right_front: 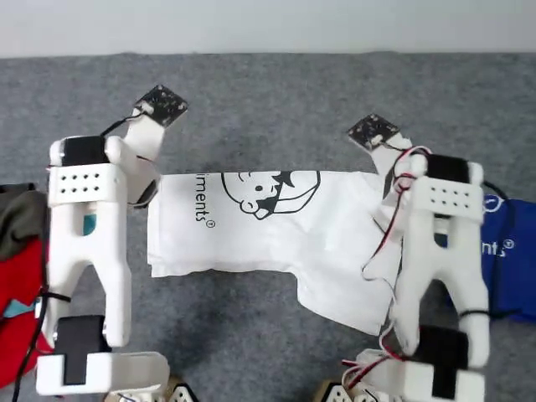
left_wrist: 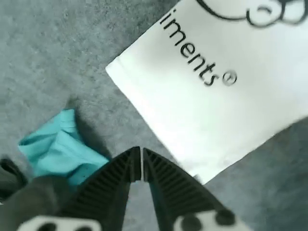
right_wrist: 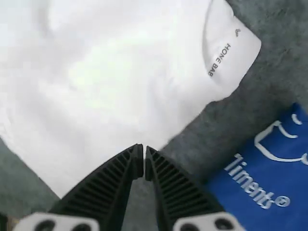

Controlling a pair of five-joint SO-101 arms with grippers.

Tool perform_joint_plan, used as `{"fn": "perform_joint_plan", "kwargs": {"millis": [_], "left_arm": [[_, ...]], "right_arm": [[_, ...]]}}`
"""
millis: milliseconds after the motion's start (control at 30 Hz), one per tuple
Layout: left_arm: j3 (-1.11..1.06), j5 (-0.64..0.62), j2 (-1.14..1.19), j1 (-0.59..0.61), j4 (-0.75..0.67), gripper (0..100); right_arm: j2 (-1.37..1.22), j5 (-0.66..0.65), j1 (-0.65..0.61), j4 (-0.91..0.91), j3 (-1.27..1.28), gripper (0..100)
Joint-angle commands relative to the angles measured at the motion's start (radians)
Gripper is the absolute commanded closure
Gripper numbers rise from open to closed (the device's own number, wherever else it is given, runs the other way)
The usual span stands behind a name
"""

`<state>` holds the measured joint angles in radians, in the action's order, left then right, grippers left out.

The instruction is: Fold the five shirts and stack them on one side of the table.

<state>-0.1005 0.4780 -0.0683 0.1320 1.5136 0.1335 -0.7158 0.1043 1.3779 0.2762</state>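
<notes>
Worktop (right_front: 251, 109): showing grey, felt-like covering throughout. Lying across its middle, between the two arms: white shirt (right_front: 276, 243), partly folded, printed side up with a cartoon figure and black lettering, one looser part spreading toward the right arm's base. Sitting at the right edge, just beside the white one: blue shirt (right_front: 511, 260), lying flat and carrying white lettering. Crowding the left edge: red garment (right_front: 18, 310), with a dark grey-green garment (right_front: 21, 219) lying at its far side. Bunching up under the left arm, near the white shirt's corner: teal cloth (left_wrist: 57, 149).

Left pincer (left_wrist: 142, 161): hanging with jaws pressed together, gripping nothing, tips pointing at bare grey just beside the white shirt's edge, the teal cloth lying close on the other side.

Right pincer (right_wrist: 144, 159): hovering with jaws likewise closed tight on nothing visible, tips meeting right at the white shirt's border, the blue shirt lying near.
</notes>
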Motion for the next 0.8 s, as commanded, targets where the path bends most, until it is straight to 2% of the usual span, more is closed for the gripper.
{"fn": "perform_joint_plan", "kwargs": {"millis": [0,133,233,367,467,600,767], "left_arm": [[0.015,-0.083,-0.009,-0.058,-0.018,99],[0.005,-0.137,0.006,-0.074,-0.066,99],[-0.030,-0.160,0.066,-0.072,-0.166,99],[-0.028,-0.160,0.181,-0.071,-0.229,99],[0.002,-0.160,0.218,-0.068,-0.199,99],[0.076,-0.160,0.183,-0.097,-0.095,99],[0.090,-0.153,0.095,-0.226,-0.046,98]], "right_arm": [[-0.048,0.149,-0.045,-0.085,-0.051,98.4],[-0.137,0.242,-0.090,-0.262,-0.051,98.0],[-0.209,0.252,-0.108,-0.375,-0.052,98.0],[-0.289,0.252,-0.099,-0.424,-0.052,98.0],[-0.292,0.256,-0.068,-0.364,-0.084,98.3],[-0.236,0.256,-0.044,-0.159,-0.195,98.4],[-0.136,0.253,0.035,0.068,-0.299,98.3]]}}
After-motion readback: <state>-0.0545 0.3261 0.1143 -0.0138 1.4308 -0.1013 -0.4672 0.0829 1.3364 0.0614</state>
